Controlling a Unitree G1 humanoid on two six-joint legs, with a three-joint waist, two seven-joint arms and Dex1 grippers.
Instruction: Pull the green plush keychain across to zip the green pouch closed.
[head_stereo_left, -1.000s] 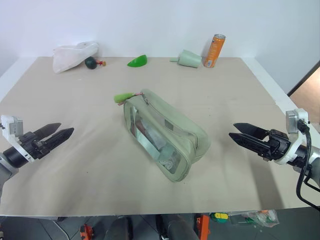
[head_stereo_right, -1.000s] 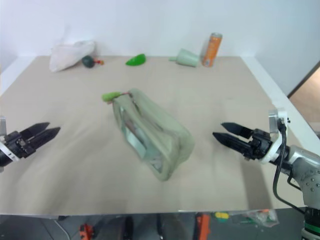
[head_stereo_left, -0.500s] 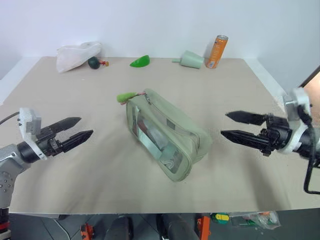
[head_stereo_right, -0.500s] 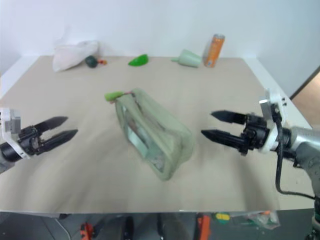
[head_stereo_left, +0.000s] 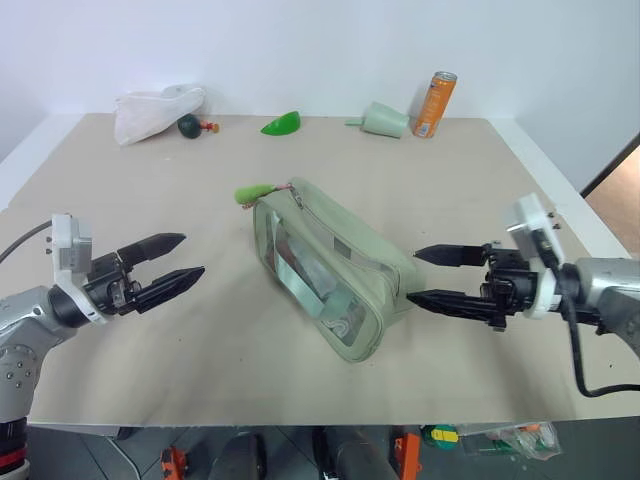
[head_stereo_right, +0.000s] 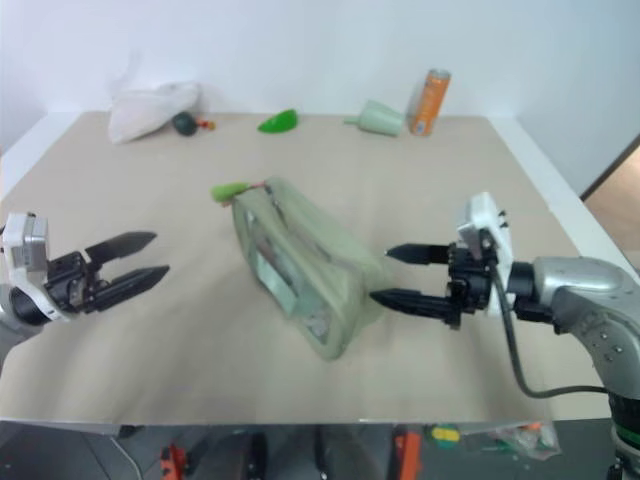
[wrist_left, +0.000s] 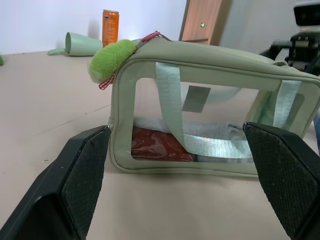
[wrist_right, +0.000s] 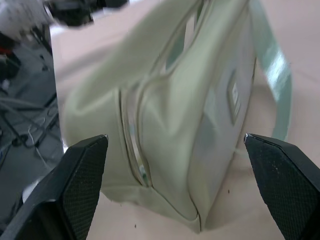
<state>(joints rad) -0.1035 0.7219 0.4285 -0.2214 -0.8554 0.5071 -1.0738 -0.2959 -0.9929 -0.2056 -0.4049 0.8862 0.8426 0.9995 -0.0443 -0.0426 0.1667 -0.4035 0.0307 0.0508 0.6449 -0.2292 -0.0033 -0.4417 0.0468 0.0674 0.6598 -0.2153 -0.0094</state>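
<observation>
Both grippers have been brought inward toward the pouch (head_stereo_left: 330, 265), jaws apart and empty. Left gripper (head_stereo_left: 170, 265) sits mid-left, right gripper (head_stereo_left: 430, 277) just beside the pouch's lower-right end. The keychain (head_stereo_left: 254, 194) lies at the upper-left end of the diagonal pouch, nearer the left gripper.

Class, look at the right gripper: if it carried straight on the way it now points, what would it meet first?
Most likely the green pouch: the open right gripper aims at its near end.

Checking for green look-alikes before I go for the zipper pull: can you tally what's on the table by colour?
Green: 5 (green pouch, green plush keychain, leaf-shaped piece, funnel, dark round thing)
White: 1 (cloth bag)
Orange: 1 (can)
Total: 7
</observation>
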